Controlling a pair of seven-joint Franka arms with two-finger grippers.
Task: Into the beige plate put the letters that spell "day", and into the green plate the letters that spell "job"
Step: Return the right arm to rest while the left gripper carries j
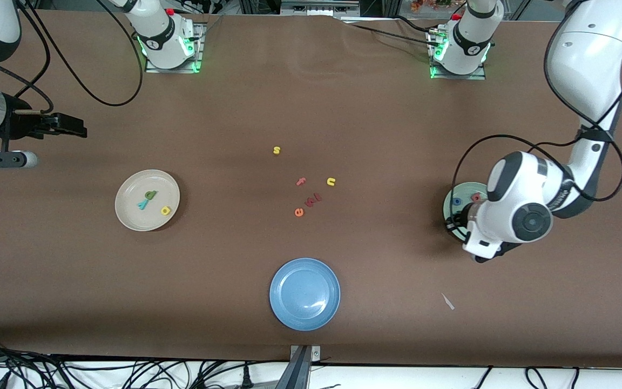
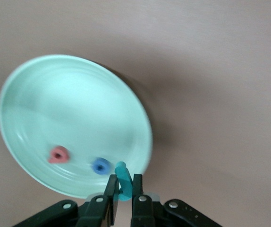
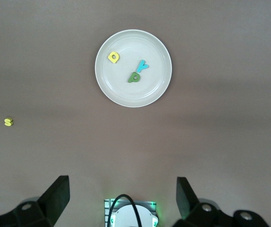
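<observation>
Three letters, green d (image 1: 150, 194), teal y (image 1: 143, 203) and yellow a (image 1: 166, 210), are seen lying in the beige plate (image 1: 127, 213). Blue o (image 2: 100, 165) and red b (image 2: 58, 154) are in the green plate (image 2: 74, 109); teal j (image 2: 122, 179) is clenched by the left gripper (image 2: 123, 189) over its rim, not yet released. The right gripper (image 3: 122, 196) waits spread wide, above the table near the beige plate.

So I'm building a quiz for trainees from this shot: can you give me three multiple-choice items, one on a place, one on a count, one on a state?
1. Where is the green d?
A in the blue plate
B in the beige plate
C on the table

2. How many letters lie in the green plate?
A none
B two
C four

3. What is the left gripper doing?
A holding the teal j
B open, empty
C gripping a plate

Key: B, it lies beside the y; B, red b and blue o; A, jaws pinch the j.
</observation>
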